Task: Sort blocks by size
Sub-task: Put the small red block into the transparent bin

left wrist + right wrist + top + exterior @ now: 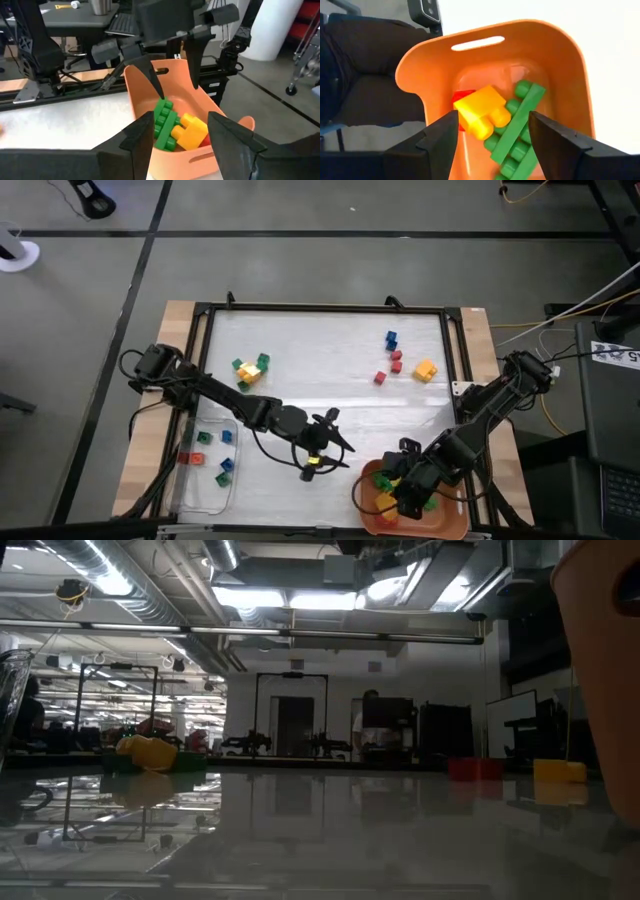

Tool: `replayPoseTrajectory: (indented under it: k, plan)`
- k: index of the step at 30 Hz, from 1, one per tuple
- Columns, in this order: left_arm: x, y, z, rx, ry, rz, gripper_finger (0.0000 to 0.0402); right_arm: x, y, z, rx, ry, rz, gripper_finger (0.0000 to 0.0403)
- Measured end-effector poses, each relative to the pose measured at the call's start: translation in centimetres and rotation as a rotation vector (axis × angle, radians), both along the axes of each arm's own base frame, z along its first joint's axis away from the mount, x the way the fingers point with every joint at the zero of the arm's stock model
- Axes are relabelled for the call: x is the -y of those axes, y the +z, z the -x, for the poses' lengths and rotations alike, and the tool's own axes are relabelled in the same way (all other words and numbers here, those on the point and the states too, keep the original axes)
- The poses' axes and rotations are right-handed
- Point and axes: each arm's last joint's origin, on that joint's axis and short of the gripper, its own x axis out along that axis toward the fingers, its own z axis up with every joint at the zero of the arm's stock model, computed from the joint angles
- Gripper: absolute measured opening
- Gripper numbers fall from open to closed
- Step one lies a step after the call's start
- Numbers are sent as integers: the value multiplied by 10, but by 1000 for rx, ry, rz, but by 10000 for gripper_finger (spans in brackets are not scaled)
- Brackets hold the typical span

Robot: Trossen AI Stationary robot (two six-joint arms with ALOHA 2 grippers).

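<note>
An orange bin (372,515) stands at the table's near right and holds a long green brick (522,125), a yellow brick (479,110) and a red one (460,96). My right gripper (402,480) hangs open and empty just above the bin, its fingers on either side of these bricks (492,135). My left gripper (322,448) is open and empty over the table's near middle and points at the bin (182,145). Loose blocks lie on the table: a green and yellow cluster (250,370), blue (391,340), red (396,361) and yellow (425,370).
A clear tray (205,490) at the near left holds small red, green and blue cubes. A black frame (320,308) borders the white work surface. The low view shows the yellow and green cluster (150,752), red (475,768) and yellow (558,770) blocks and the bin's wall (600,670).
</note>
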Motion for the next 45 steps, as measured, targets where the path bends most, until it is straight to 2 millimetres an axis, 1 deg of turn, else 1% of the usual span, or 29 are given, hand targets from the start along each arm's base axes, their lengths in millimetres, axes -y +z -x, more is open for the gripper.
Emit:
replayPoseTrajectory:
  k: [2, 4, 5, 7, 9, 14, 16, 19, 21, 25, 29, 33, 37, 40, 43, 45]
  plan:
    - [-1, 1, 0, 1, 4, -1, 170, 0, 0, 0, 13, 44, 16, 237]
    - [-5, 5, 1, 7, 18, -2, 170, 0, 0, 0, 36, 86, 46, 237]
    - [-8, 10, 2, 16, 27, -1, 170, 1, 0, 0, 49, 97, 72, 237]
    - [-16, 18, 5, 22, 48, -7, 170, 9, -2, -2, 45, 77, 135, 237]
    - [-27, 27, 9, 20, 71, -13, 170, 21, -4, -4, 8, 45, 204, 237]
    - [-56, 38, 15, -31, 140, -46, 170, 63, -6, -7, -143, 29, 396, 237]
    - [-66, 39, 17, -64, 168, -50, 170, 81, -6, -10, -190, 46, 476, 237]
    - [-81, 34, 18, -129, 207, -65, 170, 110, -6, -20, -227, 69, 567, 237]
    - [-93, 32, 19, -169, 236, -74, 170, 131, -6, -30, -230, 41, 583, 237]
    - [-120, 35, 28, -229, 297, -112, 170, 174, -8, -46, -229, -44, 546, 237]
    - [-148, 44, 45, -291, 362, -148, 170, 215, -22, -56, -230, -114, 461, 237]
    - [-170, 56, 67, -352, 421, -160, 170, 246, -43, -57, -223, -131, 355, 237]
    - [-184, 64, 87, -399, 462, -170, 170, 269, -65, -51, -236, -201, 343, 237]
    - [-191, 70, 97, -399, 493, -165, 170, 283, -82, -45, -246, -247, 349, 237]
    - [-195, 73, 102, -398, 511, -162, 170, 292, -96, -39, -256, -261, 337, 237]
    - [-197, 74, 103, -398, 518, -160, 170, 294, -104, -36, -256, -271, 335, 237]
